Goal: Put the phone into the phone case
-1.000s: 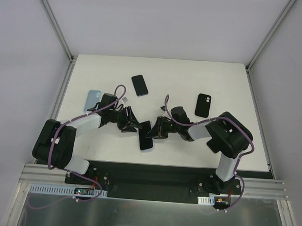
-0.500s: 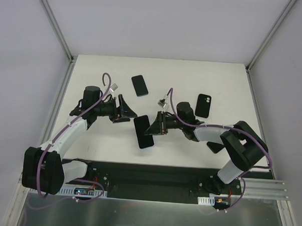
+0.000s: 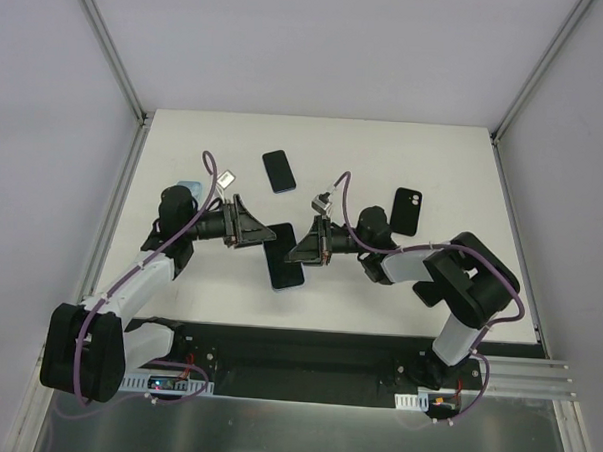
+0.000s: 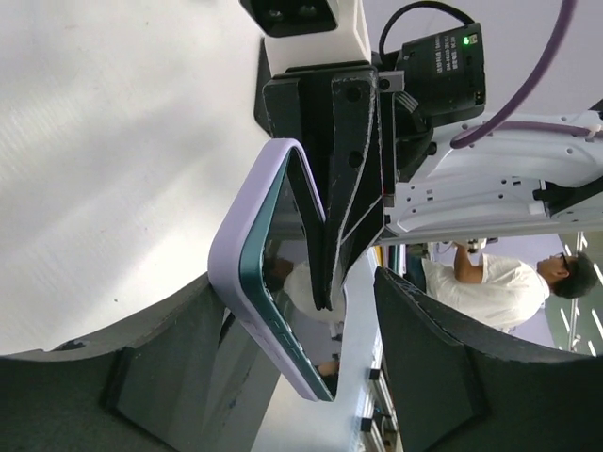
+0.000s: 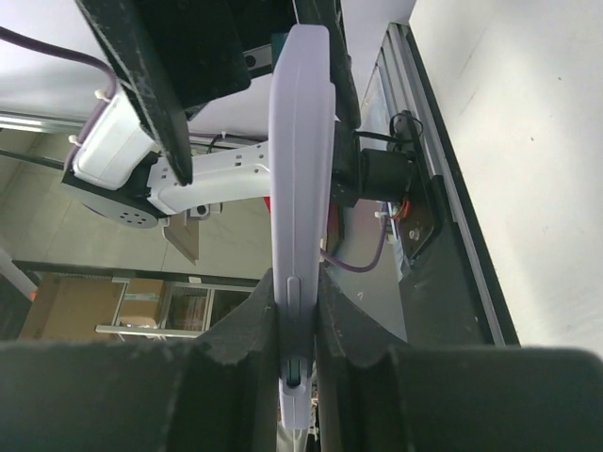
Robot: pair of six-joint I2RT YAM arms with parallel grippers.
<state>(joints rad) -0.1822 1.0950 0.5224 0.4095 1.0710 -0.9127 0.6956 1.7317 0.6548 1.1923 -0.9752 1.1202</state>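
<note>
Phone point(image 4: 278, 254) with a teal edge and dark glass sits inside a lilac phone case point(image 4: 226, 250), held over the table point(image 3: 384, 170) between the two arms. The right gripper point(image 5: 294, 320) has its jaws nearly closed, pinching the cased phone's flat faces. The left gripper point(image 4: 297, 282) spreads wide around the phone's free end; I cannot tell whether it touches.

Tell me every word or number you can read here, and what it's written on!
None can be read anywhere.
The phone in lilac case: plain, no print showing.
The black case, far black phone and pale blue case: too small to tell.
The cardboard boxes in the right wrist view: blurred.
The black box in the left wrist view: only a green light, lettering too small.
</note>
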